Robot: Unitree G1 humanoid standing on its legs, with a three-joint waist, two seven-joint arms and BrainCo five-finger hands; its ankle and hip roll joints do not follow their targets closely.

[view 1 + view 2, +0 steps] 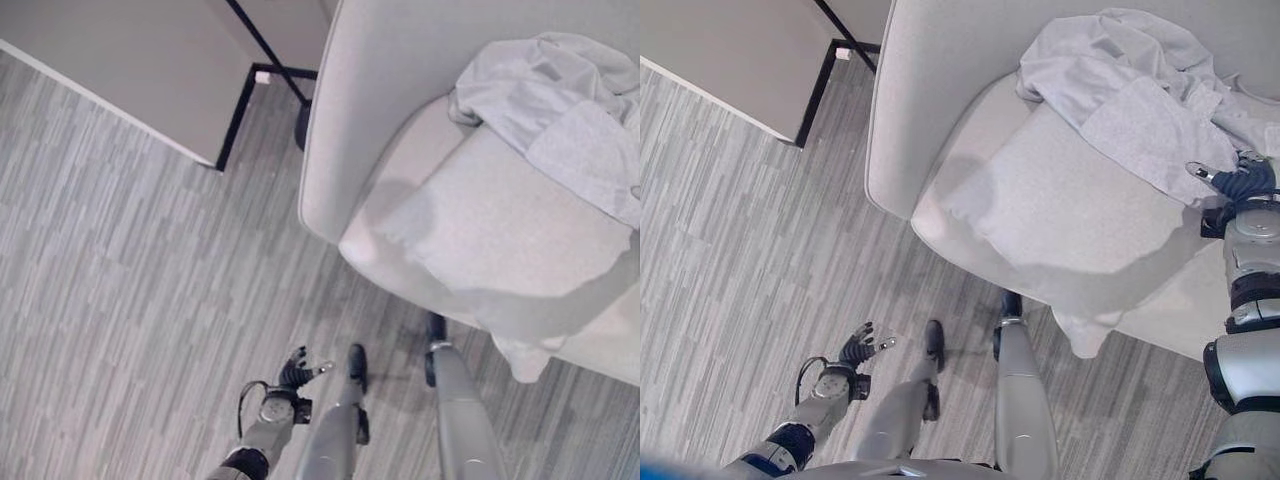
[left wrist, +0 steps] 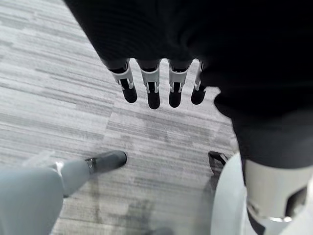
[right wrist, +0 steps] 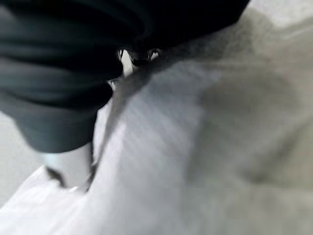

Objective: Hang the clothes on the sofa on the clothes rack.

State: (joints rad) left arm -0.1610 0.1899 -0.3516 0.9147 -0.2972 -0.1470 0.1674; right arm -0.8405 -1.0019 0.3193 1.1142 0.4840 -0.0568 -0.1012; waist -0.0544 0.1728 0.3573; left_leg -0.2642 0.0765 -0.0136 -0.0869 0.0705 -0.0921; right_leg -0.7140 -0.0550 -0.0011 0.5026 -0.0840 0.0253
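One garment [image 1: 1140, 110] against right robot hand [image 1: 1240, 183]

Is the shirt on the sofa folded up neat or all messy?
Messy. The light grey garment lies crumpled in loose folds across the sofa.

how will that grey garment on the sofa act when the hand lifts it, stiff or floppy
Probably floppy: the grey garment lies in a crumpled heap of soft folds on the sofa. It will likely sag and trail rather than hold its shape, since it already lies limp over the cushion. It looks thin, so probably light. The right hand is at its edge.
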